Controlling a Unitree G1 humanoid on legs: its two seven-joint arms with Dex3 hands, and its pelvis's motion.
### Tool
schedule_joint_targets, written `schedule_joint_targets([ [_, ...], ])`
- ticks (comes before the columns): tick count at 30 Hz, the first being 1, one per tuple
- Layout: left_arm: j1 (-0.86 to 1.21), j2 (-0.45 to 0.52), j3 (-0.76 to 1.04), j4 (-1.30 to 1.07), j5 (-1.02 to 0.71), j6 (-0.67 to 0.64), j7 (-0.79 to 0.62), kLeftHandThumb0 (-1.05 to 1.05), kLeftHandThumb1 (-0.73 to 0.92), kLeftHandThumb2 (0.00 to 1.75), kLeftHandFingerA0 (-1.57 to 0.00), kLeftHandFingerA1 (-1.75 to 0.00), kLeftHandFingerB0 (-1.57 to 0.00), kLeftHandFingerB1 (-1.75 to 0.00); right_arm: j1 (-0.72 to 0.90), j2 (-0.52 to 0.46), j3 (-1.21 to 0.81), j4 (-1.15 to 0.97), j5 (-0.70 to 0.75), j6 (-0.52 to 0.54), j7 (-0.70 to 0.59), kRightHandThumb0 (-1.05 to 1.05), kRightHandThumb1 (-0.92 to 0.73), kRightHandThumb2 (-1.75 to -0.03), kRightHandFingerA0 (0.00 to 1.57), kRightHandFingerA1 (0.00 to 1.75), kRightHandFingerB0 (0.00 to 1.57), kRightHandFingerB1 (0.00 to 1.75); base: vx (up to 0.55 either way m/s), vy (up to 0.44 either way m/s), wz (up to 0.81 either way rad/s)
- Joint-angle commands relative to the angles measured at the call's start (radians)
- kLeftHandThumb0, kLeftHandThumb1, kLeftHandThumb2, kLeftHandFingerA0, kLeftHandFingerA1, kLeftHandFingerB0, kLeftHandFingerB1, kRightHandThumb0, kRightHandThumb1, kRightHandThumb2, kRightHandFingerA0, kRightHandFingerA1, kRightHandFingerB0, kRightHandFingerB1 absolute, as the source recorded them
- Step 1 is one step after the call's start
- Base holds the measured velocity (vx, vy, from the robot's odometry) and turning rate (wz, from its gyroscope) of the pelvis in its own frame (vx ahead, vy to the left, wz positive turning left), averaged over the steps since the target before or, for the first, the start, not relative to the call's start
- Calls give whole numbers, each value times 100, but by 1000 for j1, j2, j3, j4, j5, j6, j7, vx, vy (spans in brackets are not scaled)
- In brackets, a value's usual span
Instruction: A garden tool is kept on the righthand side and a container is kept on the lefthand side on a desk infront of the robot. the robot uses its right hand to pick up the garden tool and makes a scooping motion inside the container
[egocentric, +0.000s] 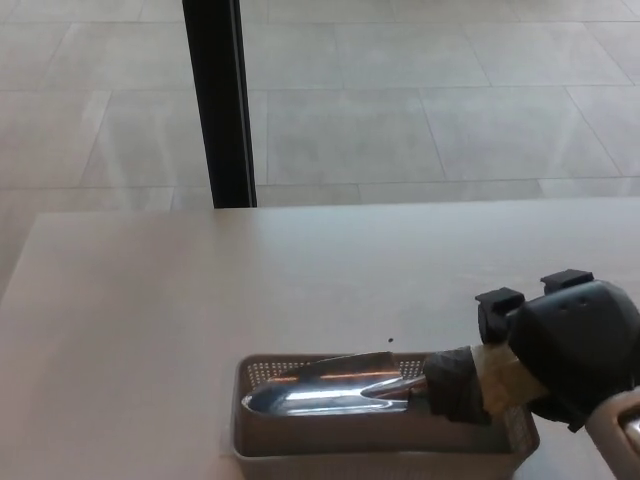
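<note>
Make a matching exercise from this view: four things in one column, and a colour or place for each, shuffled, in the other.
Things:
1. trowel blade
2. perforated basket
3. right hand
4. post

Descriptions:
A. black, upright, on the floor beyond the desk
B. shiny silver, over the basket
C. black, shut on the trowel's handle
D. pale grey, at the desk's near edge

Pairs: 1-B, 2-D, 3-C, 4-A
</note>
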Motion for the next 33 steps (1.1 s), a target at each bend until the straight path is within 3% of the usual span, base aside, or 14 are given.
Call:
schedule_joint_targets([
  [1, 34, 21, 15, -2, -12, -13, -17, -55, 62, 59, -53, -70, -59, -45, 67, 287, -316, -28, 631, 84, 2, -14, -44, -119, 90, 175, 80, 161, 0, 0, 0],
  [8, 38, 21, -2, -2, 7, -17, -2, -53, 64, 60, -58, -65, -57, -44, -12, 339, -478, -26, 790, 10, -59, -15, -57, -94, 88, 175, 75, 154, 0, 0, 0],
  [15, 37, 22, -2, 6, 9, -21, -1, -56, 63, 59, -58, -65, -59, -45, -78, 304, -553, -25, 767, 23, -64, -17, -57, -97, 90, 175, 74, 152, 0, 0, 0],
  [16, 40, 25, 5, 2, 1, -21, -9, -56, 63, 59, -52, -63, -60, -44, -100, 277, -568, 0, 774, 2, -62, -22, -49, -103, 121, 139, 98, 123, 0, 0, 0],
  [17, 43, 29, 6, -1, 0, -24, -11, -55, 63, 59, -57, -63, -60, -44, -112, 254, -574, 25, 758, -17, -70, -17, -57, -89, 92, 175, 78, 151, 0, 0, 0],
  [19, 44, 33, 8, -1, -1, -24, -14, -56, 64, 59, -59, -63, -60, -44, -128, 217, -584, 58, 745, -42, -72, -16, -55, -88, 93, 175, 78, 151, 0, 0, 0],
  [20, 38, 37, 3, 0, 3, -11, -15, -55, 64, 60, -58, -63, -56, -43, -142, 165, -593, 100, 720, -60, -67, -17, -53, -91, 114, 169, 76, 138, 0, 0, 0],
  [22, 34, 37, 7, 2, -1, -7, -11, -55, 64, 59, -55, -62, -55, -43, -152, 126, -604, 136, 707, -77, -60, -21, -51, -94, 92, 175, 80, 149, 0, 0, 0],
  [24, 31, 38, -2, 3, 10, -15, -6, -55, 65, 59, -56, -63, -54, -43, -164, 82, -610, 189, 678, -98, -67, -20, -49, -102, 114, 165, 80, 133, 0, 0, 0],
  [26, 31, 37, -5, 5, 14, -18, 0, -54, 64, 59, -53, -61, -56, -43, -163, 39, -606, 225, 624, -96, -73, -22, -47, -105, 94, 175, 83, 148, 0, 0, 0],
  [28, 29, 37, 0, 10, 9, -14, -3, -53, 64, 59, -55, -61, -56, -43, -170, 5, -606, 271, 596, -98, -69, -17, -46, -104, 96, 175, 85, 146, 0, 0, 0],
  [29, 30, 35, -2, 11, 11, -16, 0, -53, 65, 60, -53, -61, -56, -43, -170, -20, -596, 292, 572, -108, -68, -22, -42, -106, 124, 136, 102, 119, 0, 0, 0],
  [30, 32, 34, 3, 11, 7, -17, 1, -53, 64, 59, -60, -65, -58, -44, -166, -77, -573, 355, 508, -110, -81, -23, -50, -105, 95, 175, 84, 144, 0, 0, 0],
  [33, 39, 36, 8, 1, -1, -11, -8, -56, 64, 60, -59, -65, -58, -44, -172, -126, -549, 431, 475, -106, -95, -22, -52, -103, 93, 174, 84, 142, 0, 0, 0],
])
